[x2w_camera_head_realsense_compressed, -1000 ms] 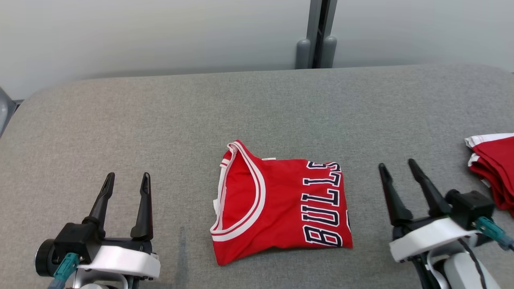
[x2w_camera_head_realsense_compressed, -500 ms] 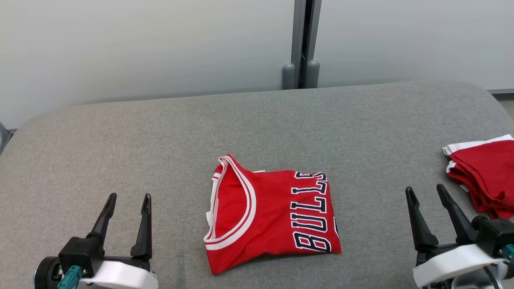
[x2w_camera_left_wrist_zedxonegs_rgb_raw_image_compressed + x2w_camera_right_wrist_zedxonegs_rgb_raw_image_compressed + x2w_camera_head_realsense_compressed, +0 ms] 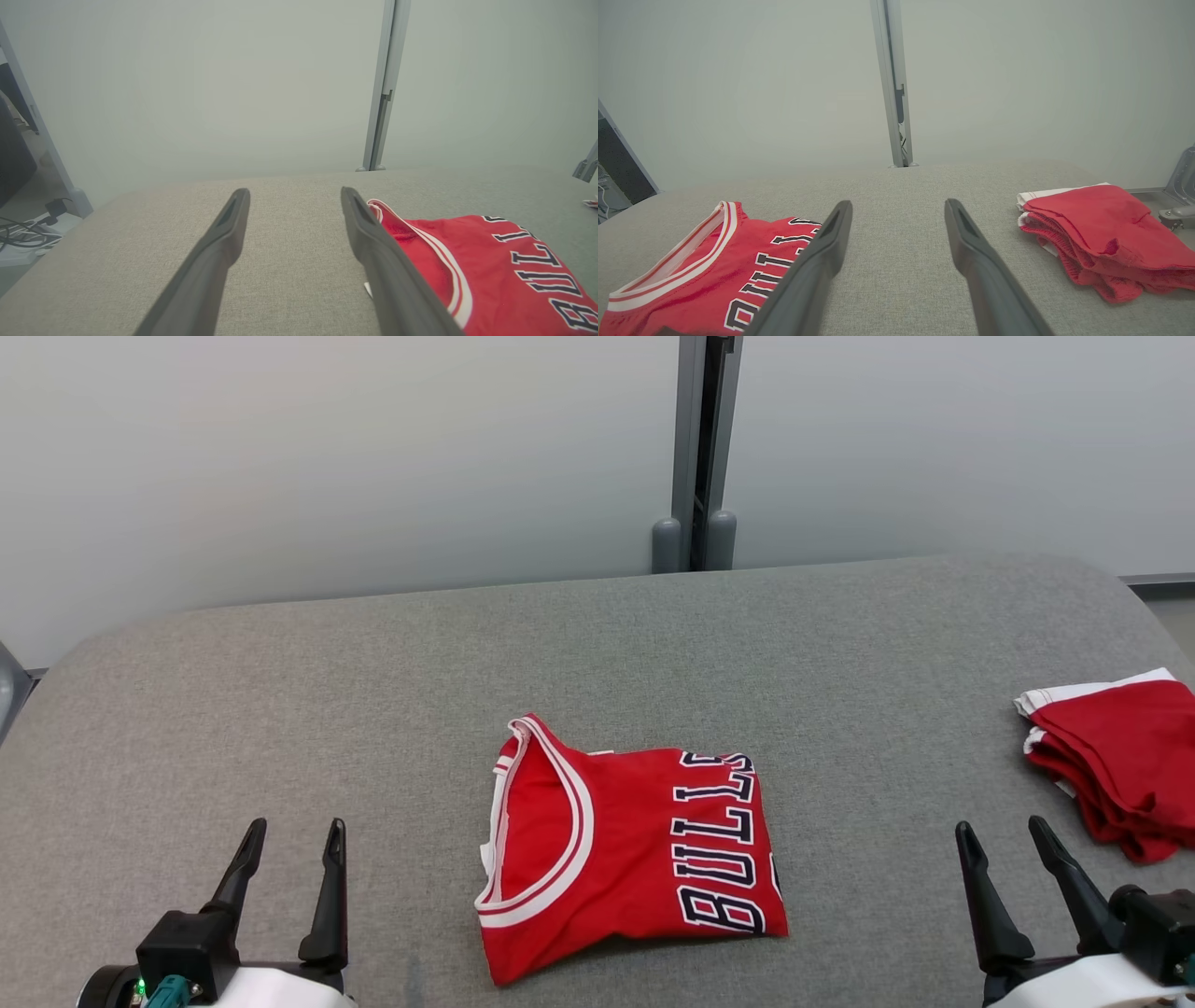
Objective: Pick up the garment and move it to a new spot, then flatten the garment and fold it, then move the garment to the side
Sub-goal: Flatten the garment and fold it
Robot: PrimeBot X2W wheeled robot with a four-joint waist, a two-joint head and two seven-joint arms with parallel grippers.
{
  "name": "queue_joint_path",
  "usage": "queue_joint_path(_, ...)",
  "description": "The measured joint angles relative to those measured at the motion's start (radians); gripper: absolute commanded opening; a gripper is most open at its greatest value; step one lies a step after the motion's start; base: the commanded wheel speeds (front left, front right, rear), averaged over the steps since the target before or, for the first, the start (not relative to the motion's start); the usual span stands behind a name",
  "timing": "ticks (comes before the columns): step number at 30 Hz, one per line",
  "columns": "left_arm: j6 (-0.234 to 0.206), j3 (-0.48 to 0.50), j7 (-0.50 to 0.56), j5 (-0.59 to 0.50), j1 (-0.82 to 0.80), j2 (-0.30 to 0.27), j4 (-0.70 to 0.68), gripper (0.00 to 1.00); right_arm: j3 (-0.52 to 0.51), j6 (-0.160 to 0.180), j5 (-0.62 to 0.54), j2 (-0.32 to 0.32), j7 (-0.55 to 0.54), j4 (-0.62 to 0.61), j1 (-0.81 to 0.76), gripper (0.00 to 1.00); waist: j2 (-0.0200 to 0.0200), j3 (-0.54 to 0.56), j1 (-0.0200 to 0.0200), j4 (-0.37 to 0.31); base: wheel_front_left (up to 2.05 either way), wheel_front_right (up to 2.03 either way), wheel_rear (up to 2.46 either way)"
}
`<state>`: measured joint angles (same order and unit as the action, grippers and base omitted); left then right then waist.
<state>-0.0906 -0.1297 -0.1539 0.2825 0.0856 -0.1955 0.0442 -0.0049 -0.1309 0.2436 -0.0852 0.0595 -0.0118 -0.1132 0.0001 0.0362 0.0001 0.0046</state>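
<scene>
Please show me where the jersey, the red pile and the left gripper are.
jersey (image 3: 635, 859): head view, on the red chest between collar and letters.
red pile (image 3: 1120, 747): head view, on its top layer.
left gripper (image 3: 297, 829): head view, midway between its open fingertips.

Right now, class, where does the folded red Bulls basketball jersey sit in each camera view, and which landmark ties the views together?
Head view: folded red Bulls basketball jersey, bottom centre.
Left wrist view: jersey, lower right corner.
Right wrist view: jersey, lower left corner.
Shared landmark: grey vertical post on the pale back wall, near the top middle of every view.
</scene>
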Motion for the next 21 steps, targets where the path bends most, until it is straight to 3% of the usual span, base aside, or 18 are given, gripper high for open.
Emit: queue_joint_path(21,-0.025,0.003,0.001,0.014,0.004,-0.007,0.001,1.00,-0.021,0.000,-0.007,0.010,-0.026,-0.013,-0.019,1.00,0.0000,0.000,0.0000,0.010,0.00,0.00,0.00)
